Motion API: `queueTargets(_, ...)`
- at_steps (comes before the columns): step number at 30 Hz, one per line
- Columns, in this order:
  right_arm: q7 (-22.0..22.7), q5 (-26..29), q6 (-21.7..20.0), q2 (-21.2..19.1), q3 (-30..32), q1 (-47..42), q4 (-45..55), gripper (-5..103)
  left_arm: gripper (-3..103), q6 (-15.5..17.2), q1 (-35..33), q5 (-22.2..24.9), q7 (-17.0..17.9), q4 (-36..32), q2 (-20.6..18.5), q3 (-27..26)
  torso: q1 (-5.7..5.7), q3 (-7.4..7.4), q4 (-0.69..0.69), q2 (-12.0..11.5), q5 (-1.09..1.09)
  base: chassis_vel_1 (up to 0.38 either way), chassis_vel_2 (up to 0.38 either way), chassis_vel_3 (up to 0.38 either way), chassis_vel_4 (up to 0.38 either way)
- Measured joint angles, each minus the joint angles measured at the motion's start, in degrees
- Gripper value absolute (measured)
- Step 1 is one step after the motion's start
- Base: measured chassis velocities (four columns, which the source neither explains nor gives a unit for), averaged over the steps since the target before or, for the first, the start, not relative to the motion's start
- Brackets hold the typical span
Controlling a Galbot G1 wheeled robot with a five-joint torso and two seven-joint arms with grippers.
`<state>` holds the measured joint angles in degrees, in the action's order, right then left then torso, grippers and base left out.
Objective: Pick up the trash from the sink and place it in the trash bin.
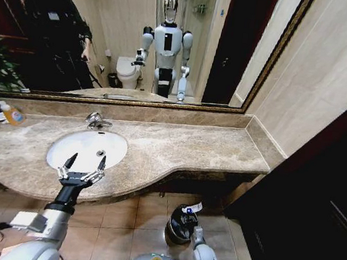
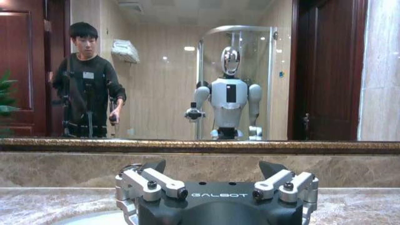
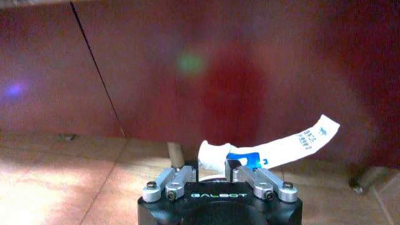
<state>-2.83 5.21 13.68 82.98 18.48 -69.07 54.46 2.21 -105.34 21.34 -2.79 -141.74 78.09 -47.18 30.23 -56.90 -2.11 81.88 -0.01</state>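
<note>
Head view: left claw (image 1: 81, 171) spread over marble counter (image 1: 178, 148); right claw (image 3: 215, 169) pinching white packet (image 3: 293, 140) above tiled floor (image 1: 146, 213).

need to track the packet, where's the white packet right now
In the head view the white packet is held in the right claw, low on the robot's right, directly above the trash bin on the floor.

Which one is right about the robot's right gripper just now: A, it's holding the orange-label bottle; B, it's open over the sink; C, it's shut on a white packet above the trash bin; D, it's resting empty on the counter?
C: the right gripper is shut on a white packet, low over the trash bin on the floor.
</note>
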Motion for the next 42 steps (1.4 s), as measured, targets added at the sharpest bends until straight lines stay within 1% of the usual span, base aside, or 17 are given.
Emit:
queueTargets(6,0.62,-0.3,2.06,0.0,0.01,1.5,-4.46,25,100,0.0,0.0,0.0,0.0,0.0,0.0,0.0,0.0,0.0,0.0,0.0,0.0,0.0,0.0,0.0,0.0)
queueTargets(7,0.95,-0.39,2.37,0.0,0.05,1.55,-4.84,23,100,0.0,0.0,0.0,0.0,0.0,0.0,0.0,0.0,0.0,0.0,0.0,0.0,0.0,0.0,0.0,0.0)
queueTargets(8,1.16,-0.45,2.64,0.02,0.1,1.5,-4.87,28,100,0.0,0.0,0.0,0.0,0.0,0.0,0.0,0.0,0.0,0.0,0.0,0.0,0.0,0.0,0.0,0.0)
queueTargets(10,1.34,-0.52,2.79,0.02,0.12,1.4,-4.76,28,100,0.0,0.0,0.0,0.0,0.0,0.0,0.0,0.0,0.0,0.0,0.0,0.0,0.0,0.0,0.0,0.0)
queueTargets(11,1.66,-0.59,2.88,0.02,0.05,1.22,-4.44,40,100,0.0,0.0,0.0,0.0,0.0,0.0,0.0,0.0,0.0,0.0,0.0,0.0,0.0,0.0,0.0,0.0)
queueTargets(12,2.04,-0.67,2.91,0.04,0.0,1.08,-4.03,45,100,0.0,0.0,0.0,0.0,0.0,0.0,0.0,0.0,0.0,0.0,0.0,0.0,0.0,0.0,0.0,0.0)
queueTargets(14,2.17,-0.68,2.91,0.07,0.0,1.03,-3.89,45,100,0.0,0.0,0.0,0.0,0.0,0.0,0.0,0.0,0.0,0.0,0.0,0.0,0.0,0.0,0.0,0.0)
queueTargets(15,2.66,-0.82,2.91,0.28,-0.03,0.62,-3.22,50,100,0.0,0.0,0.0,0.0,0.0,0.0,0.0,0.0,0.0,0.0,0.0,0.0,0.0,0.0,0.0,0.0)
queueTargets(16,2.78,-0.98,2.91,0.38,-0.05,0.34,-2.89,50,100,0.0,0.0,0.0,0.0,0.0,0.0,0.0,0.0,0.0,0.0,0.0,0.01,0.0,0.0,0.0,0.0)
queueTargets(17,2.83,-1.11,2.91,0.4,-0.06,0.11,-2.64,61,100,0.0,0.0,0.0,0.0,0.0,0.0,0.0,0.0,0.0,0.0,0.0,0.01,0.0,0.0,0.0,0.0)
queueTargets(18,2.87,-1.3,2.93,0.37,-0.09,-0.3,-2.21,67,100,0.0,0.0,0.0,0.0,0.0,0.0,0.0,0.0,0.0,0.0,0.0,0.0,0.0,0.0,0.0,0.0)
queueTargets(19,2.87,-1.3,2.93,0.37,-0.09,-0.3,-2.21,67,100,0.0,0.0,0.0,0.0,0.0,0.0,0.0,0.0,0.0,0.0,0.0,0.0,0.0,0.0,0.0,0.0)
queueTargets(22,2.87,-1.45,2.95,0.29,-0.14,-0.99,-1.5,78,100,0.0,0.0,0.0,0.0,0.0,0.0,0.0,0.0,0.0,0.0,0.0,0.0,0.0,0.0,0.0,0.0)
queueTargets(23,2.87,-1.45,2.95,0.29,-0.14,-0.99,-1.5,78,100,0.0,0.0,0.0,0.0,0.0,0.0,0.0,0.0,0.0,0.0,0.0,0.0,0.0,0.0,0.0,0.0)
queueTargets(27,2.87,-1.47,2.95,0.1,-0.14,-1.67,-0.54,97,100,0.0,0.0,0.0,0.0,0.0,0.0,0.0,0.0,0.0,0.0,0.0,0.0,0.0,0.0,0.0,0.0)
queueTargets(37,2.76,-1.37,2.95,0.12,-0.15,-2.75,1.13,100,100,0.0,0.0,0.0,0.0,0.0,0.0,0.0,0.0,0.0,0.0,0.0,0.0,0.0,0.0,0.0,0.0)
queueTargets(42,2.79,0.25,1.47,-0.51,0.17,-4.83,6.34,100,100,0.0,0.0,0.0,0.0,0.0,0.0,0.0,0.0,0.0,0.0,0.0,0.01,0.0,0.0,0.0,0.0)
